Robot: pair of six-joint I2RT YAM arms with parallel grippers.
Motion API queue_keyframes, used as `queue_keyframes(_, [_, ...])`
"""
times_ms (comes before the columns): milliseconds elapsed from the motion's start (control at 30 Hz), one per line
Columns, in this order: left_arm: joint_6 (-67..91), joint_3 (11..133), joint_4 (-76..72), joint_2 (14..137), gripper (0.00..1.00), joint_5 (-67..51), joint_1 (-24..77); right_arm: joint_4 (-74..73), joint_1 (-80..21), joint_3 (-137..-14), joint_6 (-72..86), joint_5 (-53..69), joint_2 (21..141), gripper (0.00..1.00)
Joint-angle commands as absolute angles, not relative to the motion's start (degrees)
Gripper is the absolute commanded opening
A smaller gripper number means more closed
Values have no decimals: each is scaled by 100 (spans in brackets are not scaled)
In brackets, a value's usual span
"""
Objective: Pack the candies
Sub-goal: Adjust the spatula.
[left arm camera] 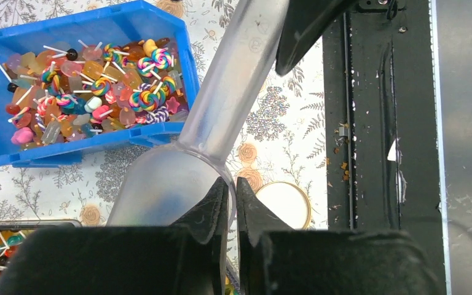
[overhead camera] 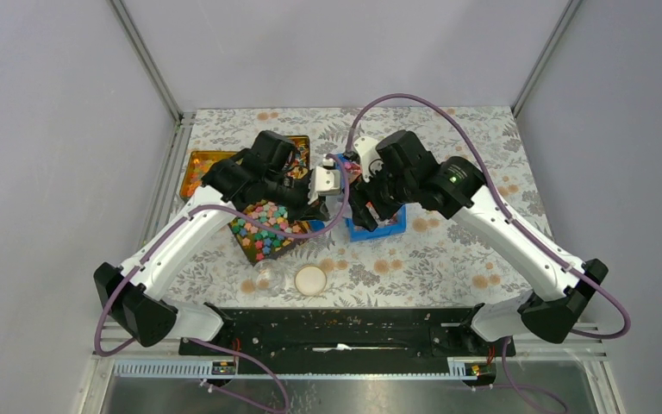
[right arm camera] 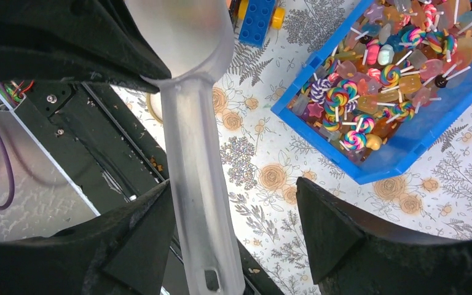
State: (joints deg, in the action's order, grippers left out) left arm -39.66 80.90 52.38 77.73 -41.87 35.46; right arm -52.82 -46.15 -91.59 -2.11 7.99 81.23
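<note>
Pinching scoop [left arm camera: 221,104] rim: left end effector [left arm camera: 232,184] | right end effector [right arm camera: 233,184]: wide, astride scoop

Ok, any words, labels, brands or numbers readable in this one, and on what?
No text can be read in any of the three views.
Clear plastic scoop: a small round embossed mark on the handle, too faint to read.
Blue bin: no lettering visible on its walls.
Floral tablecloth: pattern only, no words.
Black rail: no label that can be made out.
</note>
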Motion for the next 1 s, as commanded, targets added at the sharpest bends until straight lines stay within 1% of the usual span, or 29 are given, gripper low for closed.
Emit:
queue_keyframes(0, [-4203,8103,5237,7550,0,-4678,3461,-5186,-4649,-9089,-159,706,7759,77])
queue_keyframes(233, [-4426,8123,5558,7520,0,-5160,3379,-5194,-4649,-9105,-329,1201,7562,74])
queue_keyframes(400, [-4416,8184,5730,7558,0,-5420,3331,-5199,-4665,-9131,-369,1556,7602,69])
queue_keyframes(533, [-4385,8209,5769,7567,0,-5520,3322,-5193,-4793,-9160,-381,1576,7692,61])
queue_keyframes(767, [-4306,8236,5768,7585,0,-5633,3318,-5181,-5060,-9222,-452,1344,7875,51])
queue_keyframes(967, [-4275,8235,5767,7552,0,-5661,3322,-5172,-5158,-9203,-465,1245,8016,37])
